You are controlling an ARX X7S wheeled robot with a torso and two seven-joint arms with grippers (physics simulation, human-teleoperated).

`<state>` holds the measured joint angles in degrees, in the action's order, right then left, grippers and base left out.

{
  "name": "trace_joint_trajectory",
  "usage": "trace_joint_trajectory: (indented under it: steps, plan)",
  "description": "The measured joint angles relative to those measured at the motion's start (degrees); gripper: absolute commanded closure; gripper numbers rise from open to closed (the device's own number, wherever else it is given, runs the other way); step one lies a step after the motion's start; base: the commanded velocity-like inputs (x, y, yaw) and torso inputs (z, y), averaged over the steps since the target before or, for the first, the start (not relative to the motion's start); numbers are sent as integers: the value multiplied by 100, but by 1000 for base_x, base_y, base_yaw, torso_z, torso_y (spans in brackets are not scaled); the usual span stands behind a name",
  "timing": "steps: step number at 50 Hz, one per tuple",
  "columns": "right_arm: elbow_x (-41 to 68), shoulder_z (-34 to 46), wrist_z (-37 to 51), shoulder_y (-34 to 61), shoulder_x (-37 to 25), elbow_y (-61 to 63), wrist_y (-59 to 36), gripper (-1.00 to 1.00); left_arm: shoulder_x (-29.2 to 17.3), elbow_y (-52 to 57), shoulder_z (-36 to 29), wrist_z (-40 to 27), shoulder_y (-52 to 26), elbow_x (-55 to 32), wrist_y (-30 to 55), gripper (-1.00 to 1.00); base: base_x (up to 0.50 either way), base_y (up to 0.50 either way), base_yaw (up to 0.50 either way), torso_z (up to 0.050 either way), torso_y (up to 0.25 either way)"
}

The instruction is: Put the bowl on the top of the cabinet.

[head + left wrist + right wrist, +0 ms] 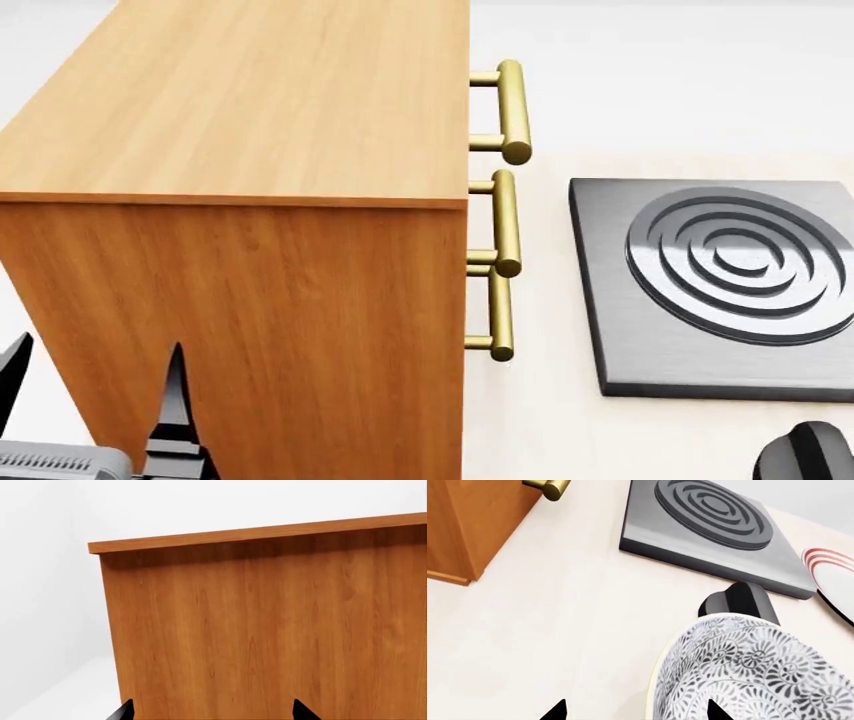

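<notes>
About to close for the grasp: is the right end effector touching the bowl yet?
Cannot tell. In the right wrist view, one fingertip overlaps the bowl at the frame edge; neither contact nor gap shows plainly.

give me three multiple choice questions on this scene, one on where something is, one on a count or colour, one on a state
1. Where does the grey burner slab lie relative to the cabinet in the head view?
A. on top of it
B. to its right, on the counter
C. to its left

2. How many brass handles show on the cabinet?
A. one
B. five
C. three

3. What is the state of the cabinet's top?
A. bare, with no bowl on it
B. holding the bowl
C. holding the plate

Answers:
1. B, the slab rests on the pale counter beside the handle side.
2. C, three bars line that edge in the head view.
3. A, the patterned bowl sits down on the counter in the right wrist view, near the black knob and the red-ringed plate.
</notes>
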<state>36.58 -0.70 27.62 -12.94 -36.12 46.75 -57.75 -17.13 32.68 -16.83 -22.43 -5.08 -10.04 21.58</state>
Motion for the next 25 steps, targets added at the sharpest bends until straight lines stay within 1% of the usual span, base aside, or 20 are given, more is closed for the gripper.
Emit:
trace_joint_trajectory:
  steps: [25]
  plan:
    - [40, 7, 19, 39, -11, -123, 18, -100, -36, -16, -23, -42, -1, -51, -42, -100, 0, 0, 0, 0, 0]
